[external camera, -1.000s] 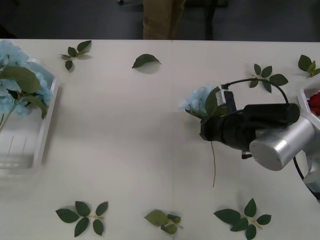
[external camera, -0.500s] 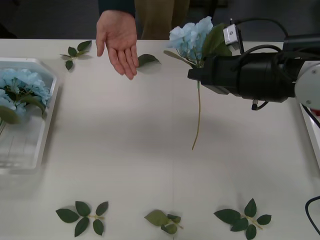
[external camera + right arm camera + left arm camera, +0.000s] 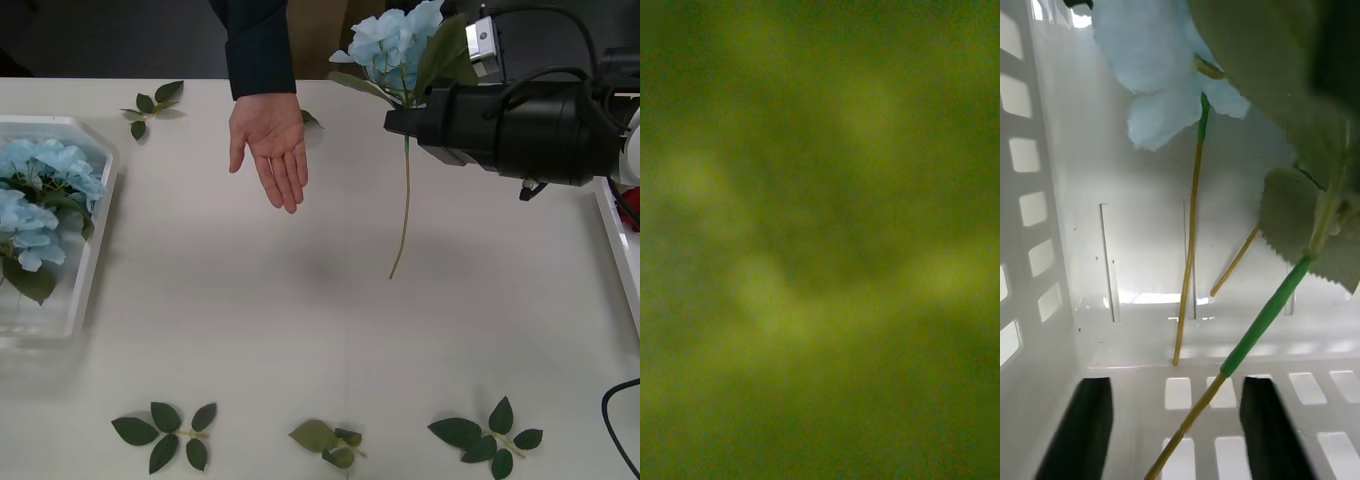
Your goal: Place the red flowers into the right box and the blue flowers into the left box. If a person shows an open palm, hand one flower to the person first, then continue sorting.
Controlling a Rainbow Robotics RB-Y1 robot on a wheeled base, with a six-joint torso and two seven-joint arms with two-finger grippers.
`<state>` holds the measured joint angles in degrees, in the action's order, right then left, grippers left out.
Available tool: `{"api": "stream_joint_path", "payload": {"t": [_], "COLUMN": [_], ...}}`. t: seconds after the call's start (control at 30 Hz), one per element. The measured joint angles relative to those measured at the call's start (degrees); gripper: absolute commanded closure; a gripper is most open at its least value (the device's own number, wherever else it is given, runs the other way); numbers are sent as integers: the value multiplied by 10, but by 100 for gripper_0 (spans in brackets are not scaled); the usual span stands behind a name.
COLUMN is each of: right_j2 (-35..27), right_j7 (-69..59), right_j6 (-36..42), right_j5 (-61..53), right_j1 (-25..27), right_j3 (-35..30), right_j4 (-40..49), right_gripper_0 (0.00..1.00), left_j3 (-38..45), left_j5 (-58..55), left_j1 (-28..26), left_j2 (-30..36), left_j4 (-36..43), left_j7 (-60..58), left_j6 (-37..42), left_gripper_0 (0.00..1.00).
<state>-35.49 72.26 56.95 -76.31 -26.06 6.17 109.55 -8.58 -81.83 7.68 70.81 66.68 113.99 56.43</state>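
Front view: right tool (image 3: 400,122) pinching blue flower (image 3: 395,40) near bench's far edge, open palm (image 3: 270,145) waiting, handover pending; left tool (image 3: 1176,427) spread over left box (image 3: 85,290).

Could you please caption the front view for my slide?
Right gripper holds a blue flower aloft beside the person's open palm.

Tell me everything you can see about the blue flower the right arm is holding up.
The blue flower is a pale sky-blue artificial hydrangea cluster with large green leaves beside the head. Its thin stem hangs down from the head, greenish turning tan, its tip hanging free over the bare table. The right gripper grips it just below the head, lifted near the table's far edge. It sits to one side of the person's open palm, not touching it.
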Motion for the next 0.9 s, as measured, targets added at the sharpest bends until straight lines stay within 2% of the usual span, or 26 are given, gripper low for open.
{"api": "stream_joint_path", "payload": {"t": [0.1,0.23,0.37,0.47,0.67,0.8,0.9], "right_j2": [0,0,0,0,3,23,40], "right_j7": [0,0,0,0,-2,-48,-107], "right_j6": [-5,-66,-91,-93,-86,-29,-22], "right_j5": [42,99,196,259,399,540,647], "right_j1": [-1,-1,-3,-12,-33,-53,-80], "right_j3": [0,-1,-1,-1,0,17,60], "right_j4": [1,10,41,73,157,223,226], "right_gripper_0": [100,100,100,100,100,100,100], "left_j3": [0,0,0,0,0,0,0], "left_j5": [0,0,0,3,15,17,16], "left_j1": [0,0,0,6,70,127,161], "left_j2": [0,0,0,0,0,0,0], "left_j4": [-1,-1,-1,0,1,10,35], "left_j7": [12,40,46,46,46,46,46], "left_j6": [0,0,1,36,165,207,229], "left_gripper_0": [12,12,12,12,12,12,12]}}
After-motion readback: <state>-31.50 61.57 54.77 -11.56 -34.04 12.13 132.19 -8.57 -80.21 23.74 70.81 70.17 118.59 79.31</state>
